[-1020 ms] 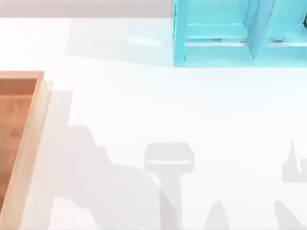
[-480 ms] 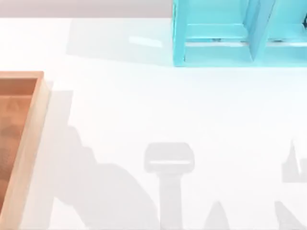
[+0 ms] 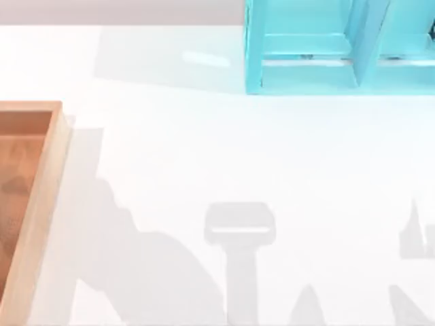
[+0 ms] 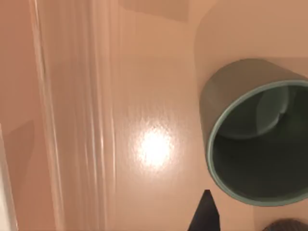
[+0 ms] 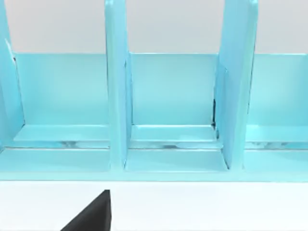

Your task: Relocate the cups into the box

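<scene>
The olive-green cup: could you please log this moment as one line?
olive-green cup: upright on box floor | left tool: above it | turquoise frame: table's far side

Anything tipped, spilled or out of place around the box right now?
Nothing stands out. In the left wrist view the green cup stands upright on the orange-brown floor of the box, empty and undamaged. The turquoise shelf at the table's far side looks intact, its compartments bare.
</scene>
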Controlling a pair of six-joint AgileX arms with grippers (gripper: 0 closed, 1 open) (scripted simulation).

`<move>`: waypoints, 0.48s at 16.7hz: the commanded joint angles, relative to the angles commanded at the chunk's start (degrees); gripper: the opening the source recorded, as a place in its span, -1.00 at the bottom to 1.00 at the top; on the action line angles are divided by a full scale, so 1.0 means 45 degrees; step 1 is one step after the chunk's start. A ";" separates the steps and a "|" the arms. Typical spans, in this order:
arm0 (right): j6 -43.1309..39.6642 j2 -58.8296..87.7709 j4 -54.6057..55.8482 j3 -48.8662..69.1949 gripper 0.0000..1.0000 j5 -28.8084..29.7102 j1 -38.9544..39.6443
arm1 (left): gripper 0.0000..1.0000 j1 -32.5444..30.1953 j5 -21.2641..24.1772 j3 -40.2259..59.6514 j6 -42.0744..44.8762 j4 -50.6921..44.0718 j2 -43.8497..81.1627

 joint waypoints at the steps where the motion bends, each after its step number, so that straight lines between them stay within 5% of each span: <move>1: 0.0000 0.0000 0.0000 0.0000 1.00 0.0000 0.0000 | 0.51 0.0000 0.0000 0.0000 0.0000 0.0000 0.0000; 4: 0.0000 0.0000 0.0000 0.0000 1.00 0.0000 0.0000 | 0.96 0.0000 0.0000 0.0000 0.0000 0.0000 0.0000; 8: 0.0000 0.0000 0.0000 0.0000 1.00 0.0000 0.0000 | 1.00 0.0000 0.0000 0.0000 0.0000 0.0000 0.0000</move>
